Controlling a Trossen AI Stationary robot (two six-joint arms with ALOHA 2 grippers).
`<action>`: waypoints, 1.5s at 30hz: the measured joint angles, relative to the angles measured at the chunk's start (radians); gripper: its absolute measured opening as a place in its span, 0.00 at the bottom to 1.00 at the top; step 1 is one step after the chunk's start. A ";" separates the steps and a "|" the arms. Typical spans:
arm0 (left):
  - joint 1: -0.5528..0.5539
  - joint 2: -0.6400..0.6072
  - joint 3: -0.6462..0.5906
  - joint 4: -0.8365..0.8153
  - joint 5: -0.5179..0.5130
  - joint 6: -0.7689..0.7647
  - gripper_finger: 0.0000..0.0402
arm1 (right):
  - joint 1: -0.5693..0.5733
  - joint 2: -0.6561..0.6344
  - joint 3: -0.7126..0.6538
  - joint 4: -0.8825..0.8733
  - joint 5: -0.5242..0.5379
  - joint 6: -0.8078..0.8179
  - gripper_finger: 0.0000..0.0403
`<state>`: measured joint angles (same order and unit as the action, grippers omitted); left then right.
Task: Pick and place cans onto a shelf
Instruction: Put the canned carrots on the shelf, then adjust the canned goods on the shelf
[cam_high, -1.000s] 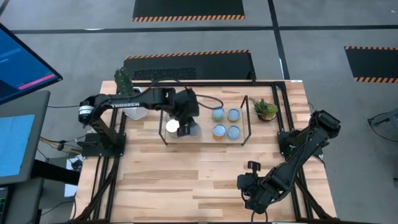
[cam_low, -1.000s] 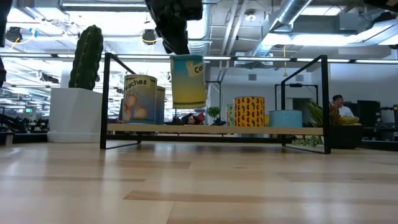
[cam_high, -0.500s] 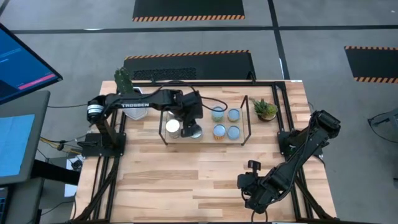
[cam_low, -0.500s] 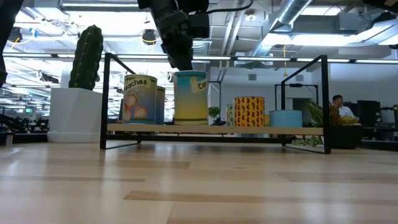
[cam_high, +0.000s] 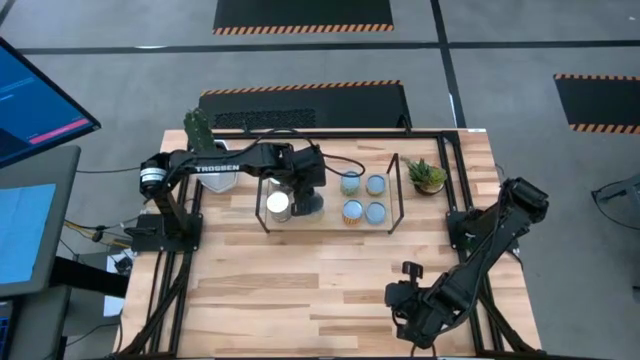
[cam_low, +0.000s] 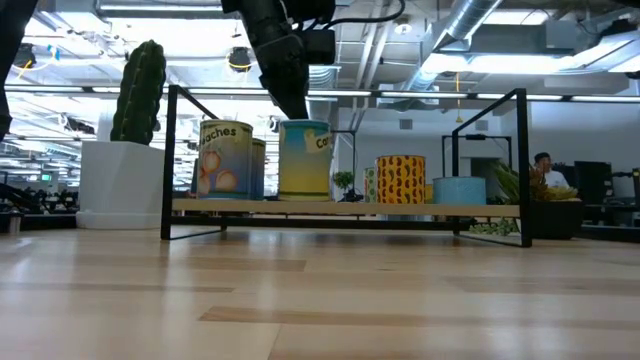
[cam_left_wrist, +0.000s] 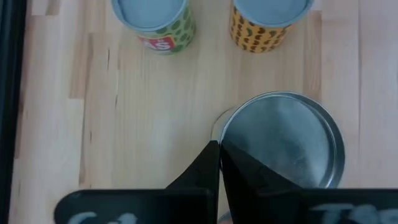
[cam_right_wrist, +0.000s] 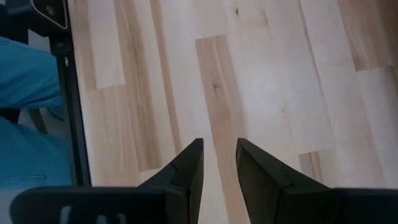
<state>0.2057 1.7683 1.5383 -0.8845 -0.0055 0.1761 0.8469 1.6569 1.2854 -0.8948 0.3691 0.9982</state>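
The left gripper (cam_left_wrist: 219, 163) hangs over the shelf (cam_low: 345, 207), its two fingers pressed together at the rim of a silver-topped can (cam_left_wrist: 283, 146) that stands upright on the shelf board; whether the can is pinched or only touched cannot be told. In the low view this yellow and blue can (cam_low: 305, 160) stands just beside a peach-labelled can (cam_low: 226, 159). Further along the shelf stand a yellow patterned can (cam_low: 401, 179) and a short teal can (cam_low: 459, 190). From above, four blue-topped cans (cam_high: 362, 198) are grouped at the shelf's right end. The right gripper (cam_right_wrist: 217, 163) waits over bare table (cam_right_wrist: 261, 74) near the front edge, its fingers parted and holding nothing.
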 joint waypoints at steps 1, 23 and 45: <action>0.002 0.000 0.000 0.000 0.000 0.000 0.03 | 0.004 0.000 0.000 0.000 0.000 0.007 0.29; -0.109 -0.156 -0.001 -0.006 0.027 -0.061 0.22 | -0.013 0.000 0.000 -0.064 0.027 0.014 0.29; -0.595 -0.213 -0.413 0.503 -0.235 -0.356 0.22 | -0.119 0.000 0.000 -0.056 0.057 -0.054 0.29</action>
<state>-0.3895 1.5551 1.1257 -0.3812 -0.2408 -0.1802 0.7277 1.6573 1.2854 -0.9512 0.4257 0.9439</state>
